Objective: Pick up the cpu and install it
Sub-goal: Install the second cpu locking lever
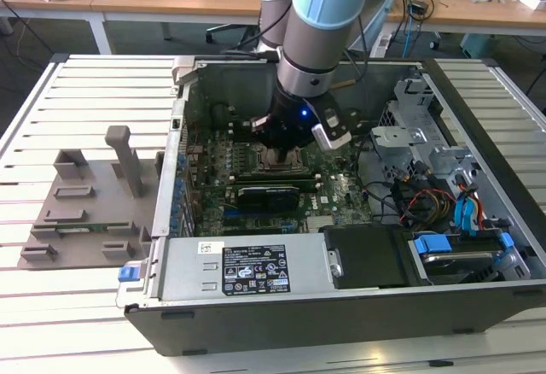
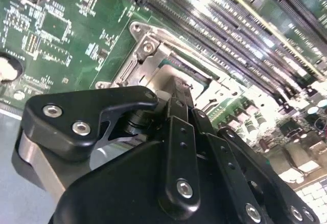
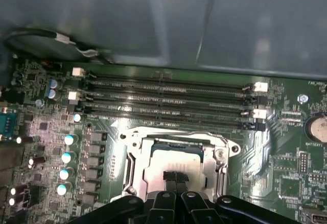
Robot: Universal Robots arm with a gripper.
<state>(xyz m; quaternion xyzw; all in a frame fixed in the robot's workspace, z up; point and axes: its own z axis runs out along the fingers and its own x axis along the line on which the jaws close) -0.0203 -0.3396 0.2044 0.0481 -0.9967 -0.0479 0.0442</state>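
**First wrist view: cpu seated in socket frame, gripper directly above**

First wrist view shows the cpu [image 3: 176, 163], a flat square chip with a pale, matte metal top, lying inside the socket frame [image 3: 134, 155] on the motherboard [image 3: 286, 183]. The frame is bright stamped metal with rounded corner tabs and screw heads; it borders the chip on all visible sides. The gripper [image 3: 176, 179] comes down over the chip's near edge, its two dark fingertips pressed close together with no gap visible between them. Whether they touch the chip's top cannot be determined. In the second wrist view the chip [image 2: 171, 75] appears as a pale plate partly hidden behind the gripper's black, bolted linkages [image 2: 179, 147].

Beyond the frame, four long, dark memory slots [image 3: 168, 98] run parallel, with white latches at their ends. Beside the frame stands a row of small cylindrical capacitors [image 3: 66, 157] with pale blue tops. A round, silvery coin cell [image 3: 317, 128] sits near the board's edge. The board is green and densely patterned with fine traces.

In the exterior view the arm [image 1: 320, 32], with grey tube and pale blue joint caps, reaches straight down into the open case [image 1: 281, 306], a dark sheet-metal box lying on its side. A grey moulded fixture [image 1: 90, 199] rests on the slatted white table [image 1: 51, 306] at the exterior view's left of the case.
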